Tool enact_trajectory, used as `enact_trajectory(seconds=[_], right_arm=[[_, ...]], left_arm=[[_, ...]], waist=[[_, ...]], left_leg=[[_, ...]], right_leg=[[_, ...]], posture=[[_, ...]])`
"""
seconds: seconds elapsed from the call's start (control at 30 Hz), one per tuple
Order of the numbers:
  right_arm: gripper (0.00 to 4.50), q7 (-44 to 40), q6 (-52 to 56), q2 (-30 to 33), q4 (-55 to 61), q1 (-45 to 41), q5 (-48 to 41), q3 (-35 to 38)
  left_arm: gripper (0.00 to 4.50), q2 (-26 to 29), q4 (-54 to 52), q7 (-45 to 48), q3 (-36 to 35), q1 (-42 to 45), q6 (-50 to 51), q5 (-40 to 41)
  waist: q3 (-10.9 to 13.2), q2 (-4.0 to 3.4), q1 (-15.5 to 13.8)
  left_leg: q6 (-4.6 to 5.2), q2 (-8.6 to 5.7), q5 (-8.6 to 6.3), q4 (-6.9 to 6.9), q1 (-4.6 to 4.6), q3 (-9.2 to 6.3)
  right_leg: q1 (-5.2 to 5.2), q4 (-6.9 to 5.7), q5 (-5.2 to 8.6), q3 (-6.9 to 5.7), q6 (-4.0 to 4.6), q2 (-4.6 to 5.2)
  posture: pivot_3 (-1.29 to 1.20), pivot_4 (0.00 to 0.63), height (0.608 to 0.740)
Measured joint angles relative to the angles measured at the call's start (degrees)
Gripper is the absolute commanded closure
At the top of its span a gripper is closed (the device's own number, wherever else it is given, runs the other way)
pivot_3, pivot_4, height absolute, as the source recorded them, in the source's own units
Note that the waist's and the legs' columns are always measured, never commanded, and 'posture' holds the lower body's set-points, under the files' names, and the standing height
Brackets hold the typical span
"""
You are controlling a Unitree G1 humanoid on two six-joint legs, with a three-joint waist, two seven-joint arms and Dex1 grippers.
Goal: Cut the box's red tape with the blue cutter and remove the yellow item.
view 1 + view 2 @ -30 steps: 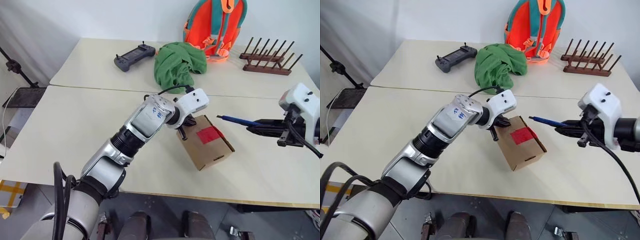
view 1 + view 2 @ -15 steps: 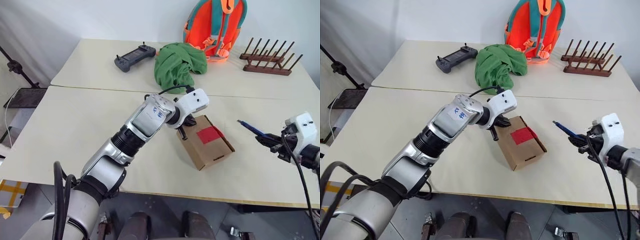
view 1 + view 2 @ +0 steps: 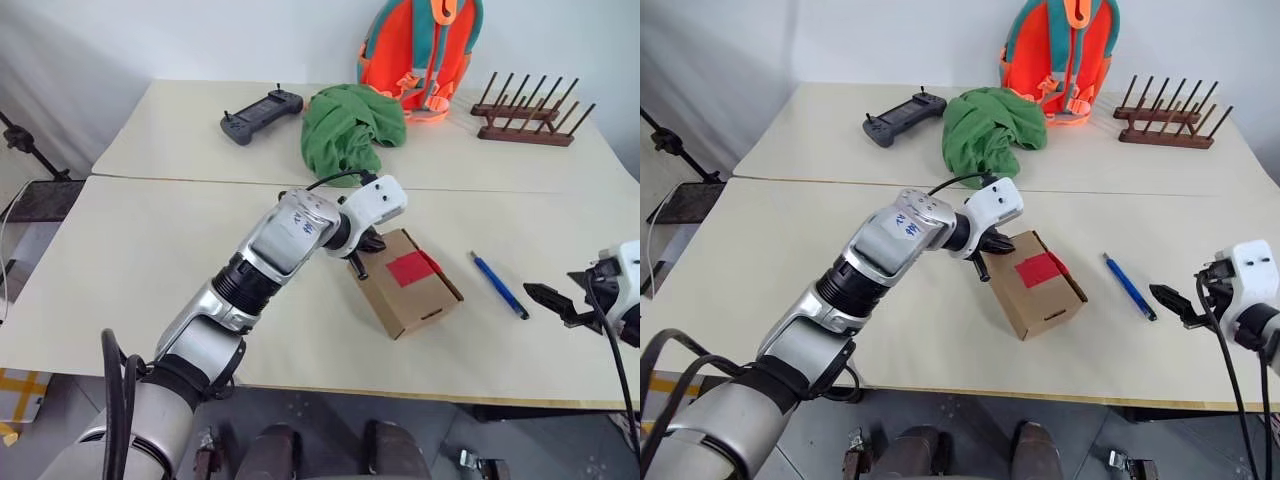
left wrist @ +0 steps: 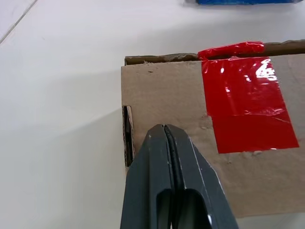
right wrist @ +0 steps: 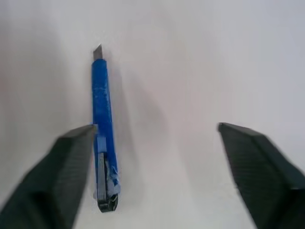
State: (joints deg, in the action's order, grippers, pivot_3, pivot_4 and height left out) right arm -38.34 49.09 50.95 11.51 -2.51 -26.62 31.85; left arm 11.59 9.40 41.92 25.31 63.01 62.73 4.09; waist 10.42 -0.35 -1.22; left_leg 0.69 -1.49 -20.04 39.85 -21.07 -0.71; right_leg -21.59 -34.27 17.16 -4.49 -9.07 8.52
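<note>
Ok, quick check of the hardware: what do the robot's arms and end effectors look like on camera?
The left arm is silver with black ribbed joints and a blue scribble on its forearm; a white wrist block carries a looping black cable. Its left end effector has two black, tapering fingers. The right end effector has black fingers on a white block, also cabled.

We find the box [image 3: 405, 283] lying on the near tabletop [image 3: 130, 260], its red tape [image 3: 413, 268] slit along the edge of the upper face. Our left pincer [image 3: 358, 262] rests at the box's left upper edge. The blue cutter [image 3: 499, 285] lies flat on the tabletop just right of the box, apart from our right pincer [image 3: 545, 297]. On the far tabletop sit a dark game controller [image 3: 262, 104], a green cloth [image 3: 350, 125], an orange backpack [image 3: 420, 52] and a wooden rack [image 3: 527, 115].
</note>
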Motion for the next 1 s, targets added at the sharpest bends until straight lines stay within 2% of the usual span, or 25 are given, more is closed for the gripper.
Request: enact_trajectory(seconds=[0.13, 0.23, 0.27, 0.33, 0.43, 0.57, 0.63, 0.7, 0.73, 0.9, 1.0], right_arm=[[0.01, -2.6, 3.6, 5.5, 2.0, -7.4, -1.2, -7.2], [0.01, -4.7, 3.8, 6.6, 2.8, -12.8, -1.1, -15.2], [0.19, -5.0, 3.7, 6.6, 2.9, -13.6, -1.1, -16.6], [0.6, -5.5, 3.3, 6.9, 1.5, -17.9, 1.0, -22.4], [1.54, -6.7, 1.8, 7.3, -1.1, -22.9, 4.2, -29.2], [3.11, -11.1, -0.3, 7.0, -5.7, -29.3, 7.1, -37.2], [3.62, -12.8, -1.1, 7.0, -8.0, -30.6, 8.7, -40.0], [4.3, -14.9, -2.0, 6.9, -9.1, -31.2, 9.8, -42.4], [4.45, -16.1, -1.9, 6.9, -9.0, -31.7, 10.2, -43.8], [4.45, -20.5, 0.4, 6.1, -2.9, -32.6, 10.4, -48.1], [4.45, -21.3, 2.9, 6.3, -0.9, -32.7, 10.6, -48.4]], left_arm=[[4.5, 2.8, -0.1, 2.0, -2.5, 0.0, 2.6, 2.7], [4.5, 6.2, -0.2, 3.6, -4.6, 0.0, 4.0, 4.6], [4.5, 6.9, -0.3, 4.0, -5.0, 0.0, 4.4, 4.9], [4.5, 9.1, -1.6, 5.3, -6.7, -0.5, 6.2, 7.1], [4.5, 11.8, -4.9, 6.8, -8.8, -1.7, 9.2, 10.3], [4.5, 16.9, -12.2, 7.9, -8.3, -7.1, 14.0, 14.0], [4.5, 17.4, -15.0, 7.8, -7.4, -10.9, 15.1, 15.1], [4.5, 16.0, -16.3, 6.9, -6.0, -15.0, 15.8, 16.2], [4.5, 14.4, -16.6, 5.7, -5.7, -16.6, 16.0, 16.3], [4.5, 2.7, -16.9, -2.6, -8.7, -18.3, 14.6, 16.1], [4.5, 0.7, -13.9, -6.6, -12.0, -18.0, 13.3, 15.6]], waist=[[0.1, -0.06, 0.4], [0.2, -0.07, 0.3], [0.2, -0.08, 0.1], [0.2, -0.09, 0.0], [0.2, -0.07, -0.5], [0.2, -0.07, 0.0], [0.2, -0.07, -0.2], [0.2, -0.07, -0.3], [0.2, -0.04, -0.4], [0.3, 0.01, -0.5], [0.3, 0.02, -0.1]], left_leg=[[-0.01, 0.07, 0.02, -0.02, 0.01, 0.02], [-0.01, 0.06, 0.02, -0.02, -0.13, 0.03], [-0.01, 0.06, 0.02, -0.03, -0.19, 0.04], [-0.01, 0.01, 0.02, -0.02, -0.37, 0.07], [0.0, -0.13, 0.02, 0.08, -0.86, -0.16], [-0.01, -0.17, 0.01, -0.04, -1.05, -0.24], [-0.01, -0.21, 0.01, -0.05, -1.09, -0.24], [0.0, -0.25, 0.01, 0.08, -1.24, -0.27], [0.0, -0.26, 0.01, 0.15, -1.31, -0.28], [0.03, -0.27, 0.03, 0.28, -1.3, -0.34], [-0.02, -0.23, 0.1, 0.25, -1.21, -0.3]], right_leg=[[-0.08, -0.07, 0.0, 0.03, 0.0, -0.06], [-0.23, -0.07, 0.0, 0.05, 0.0, -0.05], [-0.3, -0.06, 0.0, 0.06, 0.0, -0.04], [-0.49, -0.07, 0.0, 0.08, -0.01, -0.02], [-1.0, -0.42, -0.05, 0.05, -0.1, 0.03], [-1.22, -0.49, -0.06, -0.05, -0.12, 0.03], [-1.22, -0.49, -0.06, -0.07, -0.12, 0.03], [-1.22, -0.48, -0.06, -0.08, -0.12, 0.04], [-1.22, -0.49, -0.06, -0.09, -0.13, 0.03], [-1.18, -0.47, -0.1, 0.0, -0.19, 0.04], [-1.18, -0.48, -0.09, 0.07, -0.18, 0.02]], posture=[[0.0, 0.15, 0.74], [0.0, 0.15, 0.74], [0.0, 0.15, 0.74], [0.0, 0.15, 0.74], [0.0, 0.15, 0.74], [0.0, 0.15, 0.74], [0.0, 0.15, 0.74], [0.0, 0.15, 0.74], [0.0, 0.15, 0.74], [0.0, 0.15, 0.74], [0.0, 0.15, 0.74]])
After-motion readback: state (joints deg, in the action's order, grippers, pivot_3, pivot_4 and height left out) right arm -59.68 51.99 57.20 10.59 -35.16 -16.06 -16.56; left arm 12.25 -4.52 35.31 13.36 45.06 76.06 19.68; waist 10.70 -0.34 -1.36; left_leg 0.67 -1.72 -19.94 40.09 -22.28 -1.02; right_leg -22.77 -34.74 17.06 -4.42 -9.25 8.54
